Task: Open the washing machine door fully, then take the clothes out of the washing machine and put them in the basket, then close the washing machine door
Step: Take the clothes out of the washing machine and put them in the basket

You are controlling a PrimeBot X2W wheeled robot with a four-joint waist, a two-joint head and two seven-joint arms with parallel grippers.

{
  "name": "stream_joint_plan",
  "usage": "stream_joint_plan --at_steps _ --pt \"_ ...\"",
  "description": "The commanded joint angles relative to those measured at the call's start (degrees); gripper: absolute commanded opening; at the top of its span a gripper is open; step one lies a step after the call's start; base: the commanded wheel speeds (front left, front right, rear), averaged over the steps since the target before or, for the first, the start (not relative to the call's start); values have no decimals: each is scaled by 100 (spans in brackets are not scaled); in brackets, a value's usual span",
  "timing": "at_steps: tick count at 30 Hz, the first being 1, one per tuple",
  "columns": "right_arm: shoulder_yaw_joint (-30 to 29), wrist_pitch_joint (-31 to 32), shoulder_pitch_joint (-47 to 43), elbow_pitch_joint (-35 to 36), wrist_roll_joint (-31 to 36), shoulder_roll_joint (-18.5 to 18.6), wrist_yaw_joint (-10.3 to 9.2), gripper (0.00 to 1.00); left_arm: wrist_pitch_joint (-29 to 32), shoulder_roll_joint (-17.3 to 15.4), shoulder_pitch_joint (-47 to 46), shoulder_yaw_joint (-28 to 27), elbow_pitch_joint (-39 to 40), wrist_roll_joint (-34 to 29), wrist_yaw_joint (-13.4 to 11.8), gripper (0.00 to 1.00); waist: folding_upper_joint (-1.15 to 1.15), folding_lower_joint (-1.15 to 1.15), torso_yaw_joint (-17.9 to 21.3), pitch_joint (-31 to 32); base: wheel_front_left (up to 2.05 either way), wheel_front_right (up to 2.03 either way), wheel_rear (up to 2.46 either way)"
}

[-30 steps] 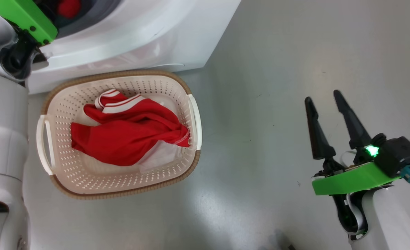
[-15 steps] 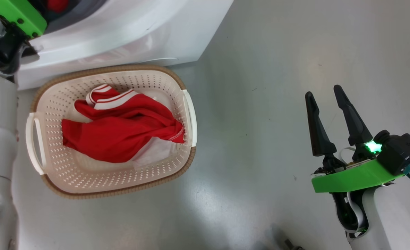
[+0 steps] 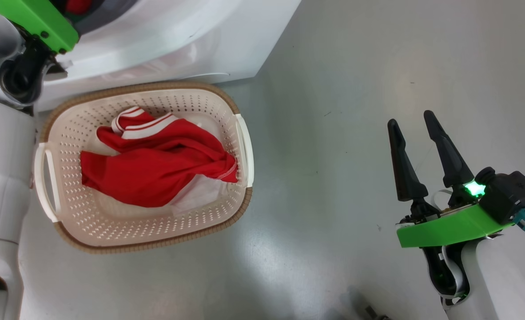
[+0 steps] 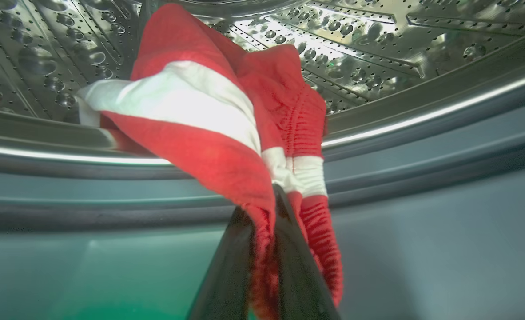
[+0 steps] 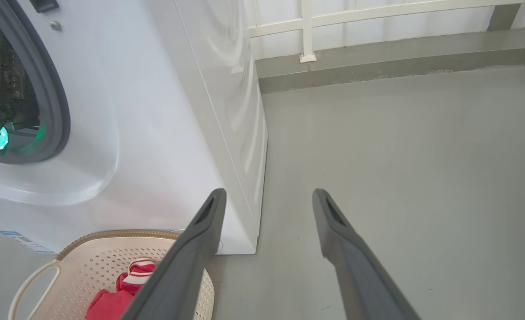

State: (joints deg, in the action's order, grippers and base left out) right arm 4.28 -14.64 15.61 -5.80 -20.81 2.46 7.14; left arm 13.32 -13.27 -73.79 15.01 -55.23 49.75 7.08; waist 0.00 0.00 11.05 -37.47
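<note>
Clothes (image 3: pixel 156 173) in basket (image 3: pixel 125 229) before washing machine (image 3: pixel 178 40), perhaps touching

**Materials / finish**
drum (image 4: pixel 378 44): perforated steel, mirror-bright. door ring (image 4: pixel 444 151): matt grey rubber. clothes (image 4: pixel 200 115): red-white knit cloth, ribbed hem. washing machine (image 5: pixel 156 111) shell: glossy white. basket (image 3: pixel 80 222): matt perforated plastic, woven-look rim. floor (image 3: pixel 355 66): smooth, slight sheen.

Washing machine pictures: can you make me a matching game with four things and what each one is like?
Things:
1. left gripper
2. right gripper
3. basket
4. washing machine

What it is like:
a. white and boxy
b. shut on clothes
c. open, above the floor
d. cream, with a brown rim

Pairs: 1-b, 2-c, 3-d, 4-a
</note>
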Motion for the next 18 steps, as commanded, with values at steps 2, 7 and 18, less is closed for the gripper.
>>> stream_joint_plan --at_steps 2,7,18 --pt "125 -36 36 94 -2 42 35 100 -141 -223 85 39 162 71 40 0 0 0 -11 -1 0 0 0" --pt "137 -36 42 58 7 42 35 100 -369 -262 73 188 170 148 40 0 0 0 -22 27 0 0 0" --pt "102 -36 28 -14 47 42 35 100 -1747 -533 236 853 89 -204 41 0 0 0 -156 246 0 0 0"
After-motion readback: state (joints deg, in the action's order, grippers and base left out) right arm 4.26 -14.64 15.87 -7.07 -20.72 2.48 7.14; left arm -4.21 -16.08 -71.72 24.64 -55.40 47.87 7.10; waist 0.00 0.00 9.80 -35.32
